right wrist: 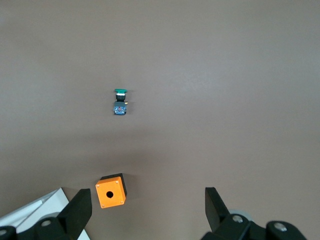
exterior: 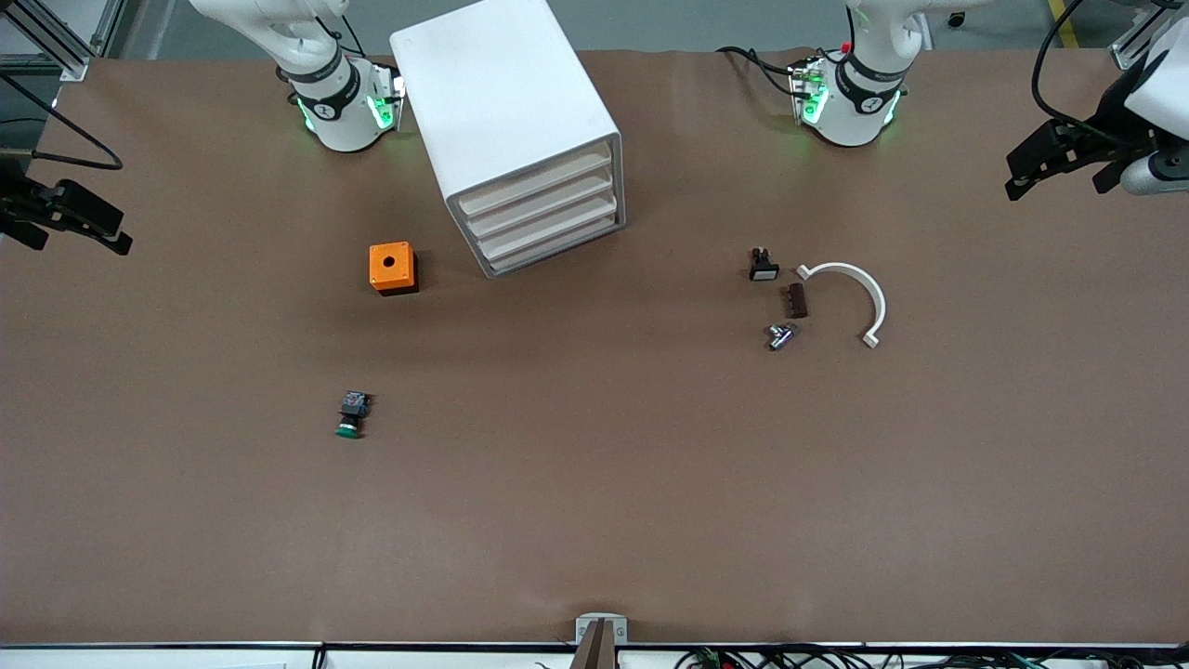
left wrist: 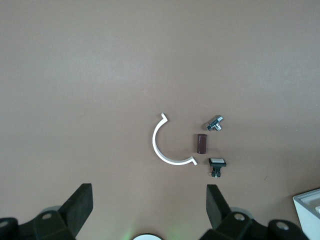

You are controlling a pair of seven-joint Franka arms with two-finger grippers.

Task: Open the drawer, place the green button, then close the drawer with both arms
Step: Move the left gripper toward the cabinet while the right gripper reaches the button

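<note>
Brown matting covers the whole table [exterior: 594, 520], and from my remote seat I judge the job not yet begun; nearest the front camera lies the button [exterior: 352, 414], on its side on bare mat toward the right arm's end, untouched. Farther off sits the orange box [exterior: 393, 268], and toward the left arm's end a white-capped button [exterior: 763, 265], a brown block [exterior: 797, 300], a metal fitting [exterior: 780, 335] and a white curved clip [exterior: 850, 297]. Farther still stands the cabinet [exterior: 506, 111], every drawer [exterior: 548, 214] shut. Both arms wait high at the table's ends; the left gripper [left wrist: 147, 212] and right gripper [right wrist: 147, 212] each hang with jaws spread wide, holding nothing. Opening, placing and closing all remain.
</note>
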